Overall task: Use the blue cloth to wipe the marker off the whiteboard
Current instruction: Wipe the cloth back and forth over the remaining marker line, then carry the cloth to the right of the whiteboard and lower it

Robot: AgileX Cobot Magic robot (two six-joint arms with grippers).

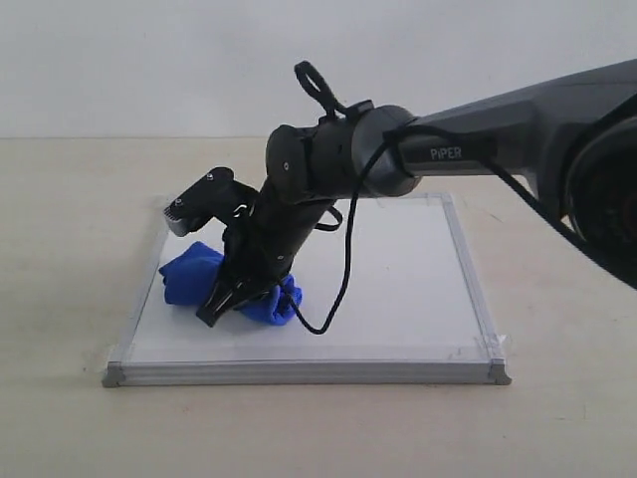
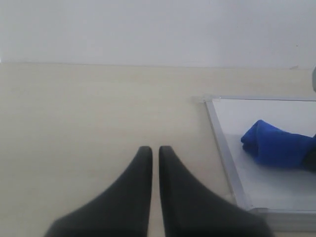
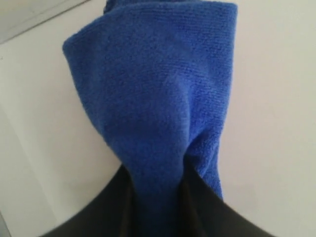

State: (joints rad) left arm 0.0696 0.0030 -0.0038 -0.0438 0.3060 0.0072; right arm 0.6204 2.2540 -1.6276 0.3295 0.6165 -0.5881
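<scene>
The whiteboard [image 1: 398, 289] lies flat on the table, silver-framed with grey corner caps. My right gripper [image 1: 231, 299] reaches across to the board's left part and is shut on the blue cloth [image 1: 191, 271], pressing it onto the white surface. Up close, the blue cloth [image 3: 158, 98] bunches between the two dark fingers [image 3: 103, 207] of the right gripper [image 3: 155, 197]. My left gripper [image 2: 155, 150] hovers over bare table beside the whiteboard [image 2: 266, 187], jaws nearly together with nothing between them; the blue cloth [image 2: 276, 144] shows there too. No marker line is visible; the arm and cloth hide part of the board.
The beige table [image 1: 60, 249] surrounds the board, with a white wall [image 1: 149, 60] behind. A loose black cable [image 1: 343, 269] hangs from the right arm [image 1: 478, 139] over the board. Clear tape [image 1: 493, 344] sits at the front right corner.
</scene>
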